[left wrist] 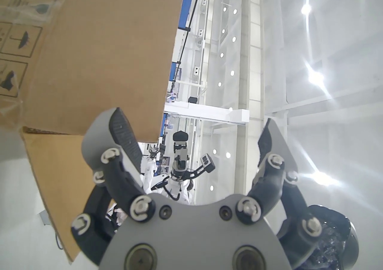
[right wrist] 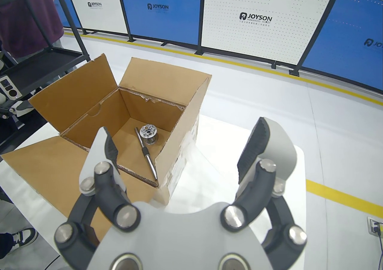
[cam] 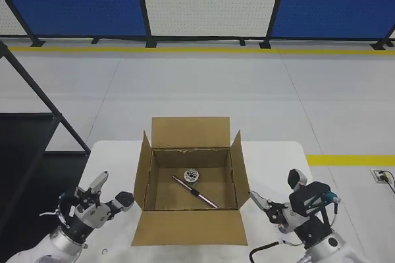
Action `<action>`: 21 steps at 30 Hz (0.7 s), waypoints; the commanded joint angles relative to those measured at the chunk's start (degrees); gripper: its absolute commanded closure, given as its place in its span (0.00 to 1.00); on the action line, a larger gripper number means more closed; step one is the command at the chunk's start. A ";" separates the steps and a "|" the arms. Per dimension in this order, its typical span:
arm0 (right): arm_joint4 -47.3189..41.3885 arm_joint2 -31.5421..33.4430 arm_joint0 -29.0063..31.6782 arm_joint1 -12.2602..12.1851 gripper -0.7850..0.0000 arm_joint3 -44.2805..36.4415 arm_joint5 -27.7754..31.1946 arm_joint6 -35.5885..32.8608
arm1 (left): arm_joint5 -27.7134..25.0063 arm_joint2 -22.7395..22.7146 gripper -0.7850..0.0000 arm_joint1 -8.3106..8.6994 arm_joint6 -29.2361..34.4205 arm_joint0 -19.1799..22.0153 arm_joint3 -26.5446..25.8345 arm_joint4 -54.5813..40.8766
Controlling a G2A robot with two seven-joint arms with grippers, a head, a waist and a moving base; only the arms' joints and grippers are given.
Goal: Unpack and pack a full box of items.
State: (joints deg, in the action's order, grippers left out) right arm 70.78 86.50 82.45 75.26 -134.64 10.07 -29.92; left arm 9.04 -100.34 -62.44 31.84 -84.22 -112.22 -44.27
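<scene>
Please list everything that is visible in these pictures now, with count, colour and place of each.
cardboard box: one, brown, open, middle of the table
round metal part: one, silver, on the box floor
pen-like rod: one, silver and dark, in the box beside the round part
table: one, white, under the box
rack: one, black, left of the table
partition panels: several, blue and white, far across the floor
left gripper: one, grey-black, open, left of the box
right gripper: one, white-black, open, right of the box

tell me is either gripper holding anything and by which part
Nothing. The left gripper and right gripper are both open and empty, beside the box.
</scene>
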 commanded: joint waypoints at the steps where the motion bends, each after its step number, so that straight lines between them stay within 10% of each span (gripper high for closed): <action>1: 0.01 -0.01 -0.01 0.00 0.00 0.00 -0.01 -0.01 | -0.68 -1.10 0.00 -0.04 -0.40 -0.78 -0.05 -0.94; 21: 3.17 7.05 6.85 -0.92 0.00 3.81 3.67 2.13 | -9.84 -8.69 0.00 -1.01 1.47 -7.56 -1.93 -11.03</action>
State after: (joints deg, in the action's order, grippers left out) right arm 73.46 91.51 87.43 74.46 -131.40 13.88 -28.06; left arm -0.65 -109.53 -63.42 32.85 -91.62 -113.75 -55.84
